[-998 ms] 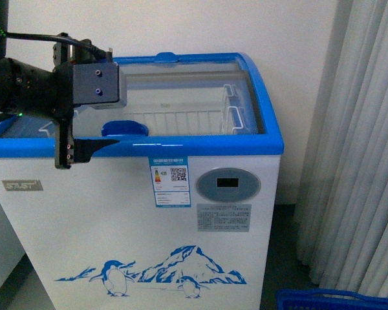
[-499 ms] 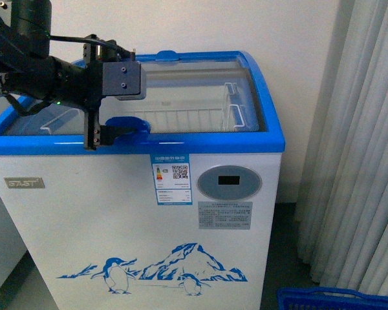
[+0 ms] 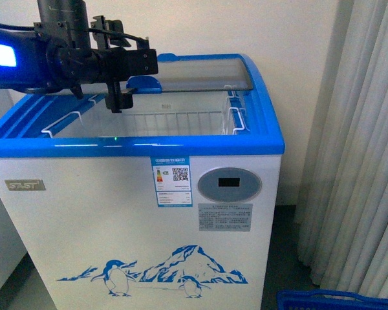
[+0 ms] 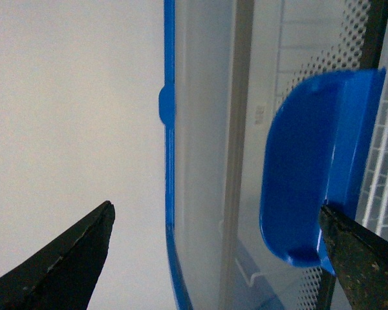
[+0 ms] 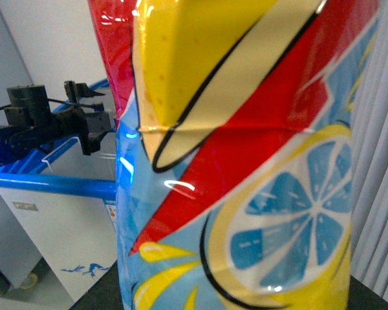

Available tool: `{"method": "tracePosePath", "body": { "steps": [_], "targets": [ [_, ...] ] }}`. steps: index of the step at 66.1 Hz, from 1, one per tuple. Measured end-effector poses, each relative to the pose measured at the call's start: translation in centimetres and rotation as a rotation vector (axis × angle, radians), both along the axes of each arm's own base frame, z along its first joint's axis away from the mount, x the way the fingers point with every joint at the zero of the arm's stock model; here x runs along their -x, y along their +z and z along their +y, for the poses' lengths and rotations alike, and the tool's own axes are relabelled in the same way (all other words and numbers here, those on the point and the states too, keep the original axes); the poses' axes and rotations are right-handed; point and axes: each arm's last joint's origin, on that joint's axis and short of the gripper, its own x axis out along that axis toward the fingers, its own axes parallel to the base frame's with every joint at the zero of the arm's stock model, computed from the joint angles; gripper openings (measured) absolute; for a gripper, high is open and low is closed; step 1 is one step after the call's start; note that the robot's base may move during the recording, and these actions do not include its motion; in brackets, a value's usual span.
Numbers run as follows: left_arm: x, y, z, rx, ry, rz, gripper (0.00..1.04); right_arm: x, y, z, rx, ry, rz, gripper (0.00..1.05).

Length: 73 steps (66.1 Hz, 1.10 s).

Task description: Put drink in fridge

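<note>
Push the lid handle [image 4: 310,168] squarely toward the back of the fridge [image 3: 116,226] with the left tool [image 4: 215,210], its jaws wide apart

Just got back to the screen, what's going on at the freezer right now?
The left claw, open, is at the blue handle of the fridge's sliding glass lid. The lid sits toward the back, leaving the front uncovered, a white wire basket showing inside. The drink fills the right wrist view up close, away from the fridge and not yet in it; the right claw itself can't be seen clearly.
</note>
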Motion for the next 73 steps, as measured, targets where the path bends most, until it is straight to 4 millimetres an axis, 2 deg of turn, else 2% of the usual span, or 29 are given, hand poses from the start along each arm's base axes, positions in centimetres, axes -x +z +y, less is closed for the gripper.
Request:
{"method": "tracePosePath", "body": {
  "steps": [18, 21, 24, 29, 31, 32, 34, 37, 38, 42, 46, 50, 52, 58, 61, 63, 67, 70, 73],
  "targets": [
    [-0.9, -0.3, -0.4, 0.175, 0.133, -0.114, 0.97, 0.0, 0.0, 0.0, 0.0, 0.0, 0.0, 0.4],
    [-0.8, 0.2, -0.4, 0.239, 0.156, -0.135, 0.97, 0.0, 0.0, 0.0, 0.0, 0.0, 0.0, 0.4],
    [-0.4, 1.2, -0.2, 0.369, 0.264, -0.166, 0.97, 0.0, 0.0, 0.0, 0.0, 0.0, 0.0, 0.4],
    [1.8, 3.9, 0.7, 0.619, 0.326, -0.088, 0.97, 0.0, 0.0, 0.0, 0.0, 0.0, 0.0, 0.4],
    [2.5, 4.6, 0.9, 0.647, 0.331, -0.074, 0.97, 0.0, 0.0, 0.0, 0.0, 0.0, 0.0, 0.4],
    [3.7, 5.6, 1.1, 0.738, 0.331, -0.047, 0.97, 0.0, 0.0, 0.0, 0.0, -0.001, 0.0, 0.4],
    [4.8, 6.6, 1.2, 0.781, 0.326, -0.034, 0.97, 0.0, 0.0, 0.0, 0.0, -0.001, 0.0, 0.4],
    [7.3, 8.1, 1.5, 0.903, 0.309, 0.019, 0.97, 0.0, 0.0, 0.0, 0.0, -0.003, 0.0, 0.4],
    [8.7, 8.7, 1.5, 0.953, 0.299, 0.05, 0.97, 0.0, 0.0, 0.0, 0.0, -0.003, 0.0, 0.4],
    [12.3, 9.6, 1.4, 1.053, 0.273, 0.13, 0.97, 0.0, 0.0, 0.0, 0.0, 0.0, 0.0, 0.4],
    [16.1, 9.5, 1.0, 1.154, 0.253, 0.228, 0.97, 0.0, 0.0, 0.0, 0.0, 0.001, 0.0, 0.4],
    [20.5, 7.8, 0.6, 1.23, 0.249, 0.353, 0.97, 0.0, 0.0, 0.0, 0.0, 0.0, 0.0, 0.4],
    [21.9, 7.1, 0.5, 1.249, 0.256, 0.389, 0.97, 0.0, 0.0, 0.0, 0.0, 0.001, 0.0, 0.4],
    [28.2, 3.0, 1.0, 1.307, 0.343, 0.528, 0.95, 0.0, 0.0, 0.0, 0.0, 0.0, 0.0, 0.4],
    [30.8, 1.8, 1.8, 1.35, 0.372, 0.416, 0.88, 0.0, 0.0, 0.0, 0.0, -0.001, 0.0, 0.4],
    [32.0, 1.4, 2.3, 1.375, 0.37, 0.355, 0.85, 0.0, 0.0, 0.0, 0.0, -0.003, 0.0, 0.4],
    [35.7, 0.9, 4.0, 1.441, 0.322, 0.226, 0.75, 0.0, 0.0, 0.0, 0.0, -0.003, 0.0, 0.4],
    [38.8, 0.3, 5.3, 1.467, 0.313, 0.172, 0.67, 0.0, 0.0, 0.0, 0.0, -0.003, 0.0, 0.4],
    [40.9, -0.5, 6.0, 1.48, 0.314, 0.151, 0.61, 0.0, 0.0, 0.0, 0.0, -0.001, 0.005, 0.4]
  ]
}}
